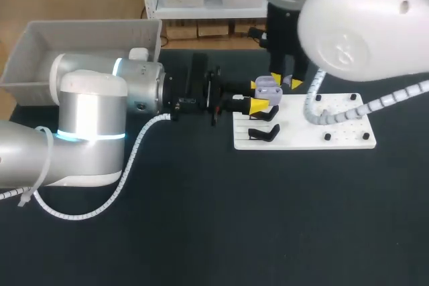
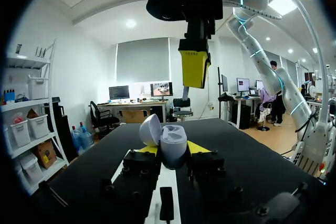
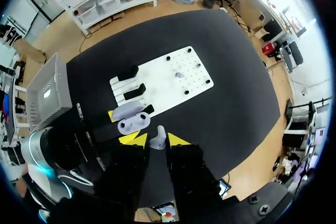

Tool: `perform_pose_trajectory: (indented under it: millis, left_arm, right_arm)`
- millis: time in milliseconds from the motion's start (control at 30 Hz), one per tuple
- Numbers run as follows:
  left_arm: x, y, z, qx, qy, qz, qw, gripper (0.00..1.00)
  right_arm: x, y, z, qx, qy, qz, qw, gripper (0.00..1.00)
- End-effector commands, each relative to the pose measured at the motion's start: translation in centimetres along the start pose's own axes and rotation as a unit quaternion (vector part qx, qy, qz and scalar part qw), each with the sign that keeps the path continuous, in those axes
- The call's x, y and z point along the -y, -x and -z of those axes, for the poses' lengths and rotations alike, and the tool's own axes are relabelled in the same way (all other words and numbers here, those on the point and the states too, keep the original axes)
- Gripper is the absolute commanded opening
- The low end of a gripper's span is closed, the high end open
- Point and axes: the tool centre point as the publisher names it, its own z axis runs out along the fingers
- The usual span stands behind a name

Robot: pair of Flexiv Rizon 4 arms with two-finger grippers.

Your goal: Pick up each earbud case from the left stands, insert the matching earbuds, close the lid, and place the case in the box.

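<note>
One open earbud case [image 2: 171, 141] in left hand [image 2: 172, 148], one earbud [image 3: 157, 139] in right hand [image 3: 155, 140]

Head view: right arm [image 1: 362, 25], 1 o'clock, cut off by frame edges. Left arm [image 1: 94, 118] covers near wall of box [image 1: 40, 45], 10 o'clock. Detail of earbud [image 3: 157, 140] too small.

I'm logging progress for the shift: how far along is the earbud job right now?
Done: the lilac case is off the black stands, lid open, clamped in the left jaws. In hand: the right jaws hold an earbud close above the open case. Left: seat the earbuds, shut the lid and put the case in the grey box.
</note>
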Motion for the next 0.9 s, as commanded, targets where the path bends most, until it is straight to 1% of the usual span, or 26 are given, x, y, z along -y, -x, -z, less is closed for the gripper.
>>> perform_pose_trajectory:
  millis: [33, 133, 300, 367, 600, 900]
  left_arm:
    - [0.0, 0.0, -0.1, 0.000, 0.001, 0.000, 1.000, 0.00]
    - [0.0, 0.0, -0.1, 0.000, 0.001, 0.000, 1.000, 0.00]
    - [0.0, 0.0, -0.1, 0.000, 0.001, 0.000, 1.000, 0.00]
    - [0.0, 0.0, -0.1, 0.000, 0.001, 0.000, 1.000, 0.00]
    - [0.0, 0.0, -0.1, 0.000, 0.001, 0.000, 1.000, 0.00]
    - [0.0, 0.0, -0.1, 0.000, 0.001, 0.000, 1.000, 0.00]
  right_arm:
    - [-0.8, -0.1, 0.1, -0.004, -0.005, -0.011, 1.000, 0.00]
    - [-1.2, -0.3, -0.1, -0.011, -0.003, -0.021, 1.000, 0.00]
    - [-1.7, -0.3, -0.5, -0.023, -0.002, -0.018, 1.000, 0.00]
    - [-1.9, -0.2, -0.5, -0.030, 0.004, -0.008, 1.000, 0.00]
    - [-2.4, 0.3, -1.2, -0.049, 0.001, -0.009, 0.999, 0.00]
    - [-2.6, 1.0, -1.6, -0.064, -0.006, -0.024, 0.998, 0.00]
